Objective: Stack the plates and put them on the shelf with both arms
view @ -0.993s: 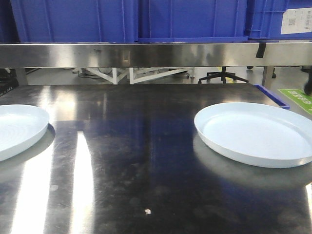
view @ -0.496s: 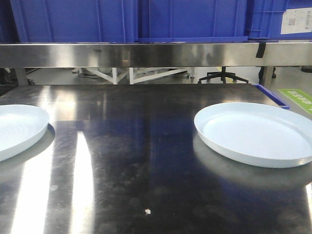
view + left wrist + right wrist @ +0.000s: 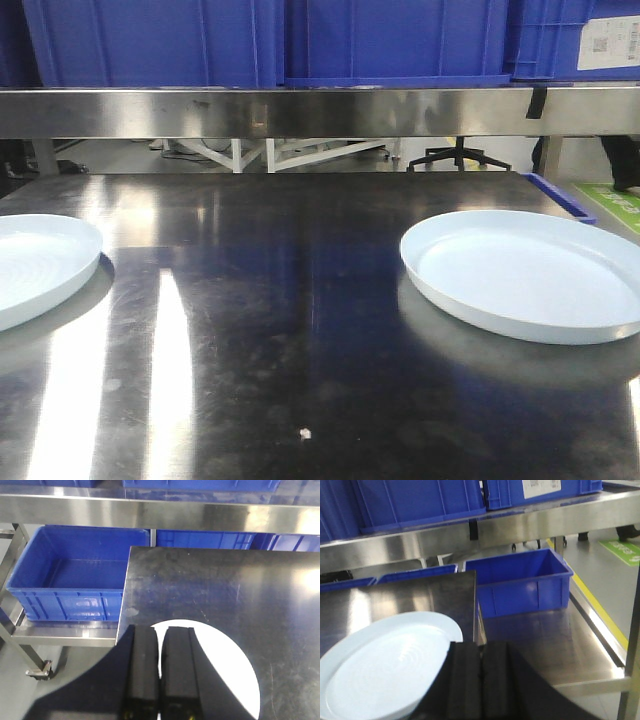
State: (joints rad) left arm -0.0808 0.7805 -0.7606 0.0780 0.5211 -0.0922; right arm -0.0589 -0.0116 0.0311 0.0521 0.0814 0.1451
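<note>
Unmoved since before: left plate [image 3: 40, 262], right plate [image 3: 525, 275] | both flat, rims up, on tabletop [image 3: 300, 300] | left claw [image 3: 160, 630], right claw [image 3: 481, 647] pressed together.

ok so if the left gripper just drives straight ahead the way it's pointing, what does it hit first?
Most likely the plate: the left gripper, fingers shut, has its tips over the plate's far rim. Depth is unclear; at a shallow angle it could clear the rim and meet the dark tabletop beyond.

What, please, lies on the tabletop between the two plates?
Nothing: in the front-facing view, the stretch of dark tabletop between the left plate and the right plate is bare, showing only reflections.
</note>
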